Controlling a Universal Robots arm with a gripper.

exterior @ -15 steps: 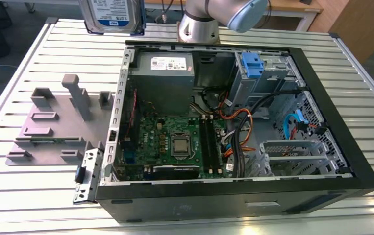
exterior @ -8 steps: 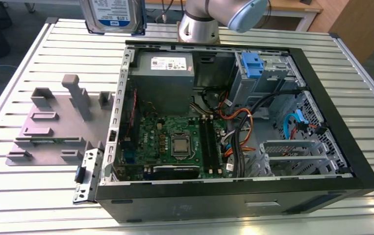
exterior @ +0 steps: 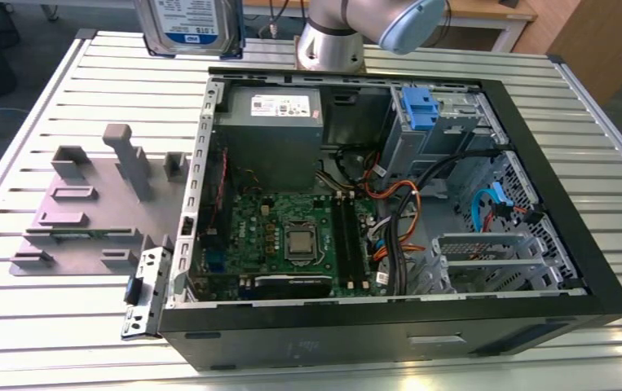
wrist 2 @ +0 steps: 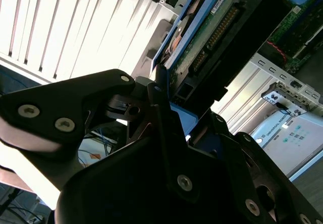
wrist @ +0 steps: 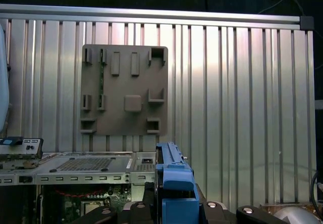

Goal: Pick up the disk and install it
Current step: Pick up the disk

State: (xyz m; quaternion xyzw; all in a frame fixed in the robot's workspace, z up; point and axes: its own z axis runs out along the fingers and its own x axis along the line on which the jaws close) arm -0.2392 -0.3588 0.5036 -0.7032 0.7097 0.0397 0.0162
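While it hangs near the top of the exterior view, seemingly lifted clear of the slatted worktop point(exterior: 50, 326), the disk point(exterior: 189, 24) turns its white-and-blue label to the camera. The open computer case point(exterior: 571, 244) beneath holds a power-supply box point(exterior: 272, 114), a motherboard point(exterior: 288, 236), cable bundles and a blue-latched drive bay point(exterior: 420, 110).

Second wrist view: the gripper point(wrist 2: 166, 108) is clenched on the disk point(wrist 2: 212, 27), whose green circuit-board underside and connector row are exposed.

First wrist view: the disk's blue side bracket point(wrist: 171, 168) sits between the gripper's black fingers point(wrist: 146, 196). Beyond lies a grey fixture plate point(wrist: 125, 90), one of its slots holding a thin green strip.

Judged handling: rigid, dense and shock-sensitive, with smooth metal faces. It is best taken by the bracketed edges, not the bare board.
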